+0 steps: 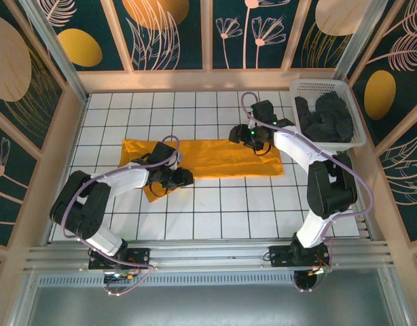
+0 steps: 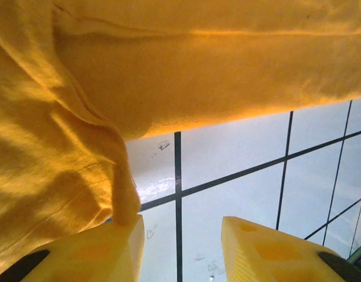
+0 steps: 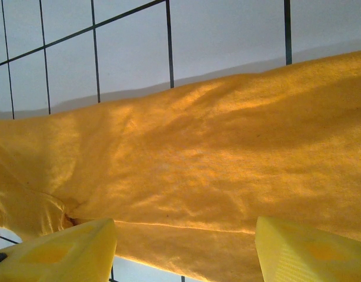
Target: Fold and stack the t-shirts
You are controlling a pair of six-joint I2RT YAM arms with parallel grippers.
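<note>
Toward the tabletop's near-left, left gripper with fingers parted at the near hem of the mustard t-shirt spread mid-table, right gripper splayed wide over its far edge, dark t-shirts heaped in white basket, far-right corner

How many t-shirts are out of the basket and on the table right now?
1: the mustard t-shirt, spread lengthwise across the table. The dark t-shirts are heaped in the white basket at the far right corner; how many that pile holds can't be told.
</note>
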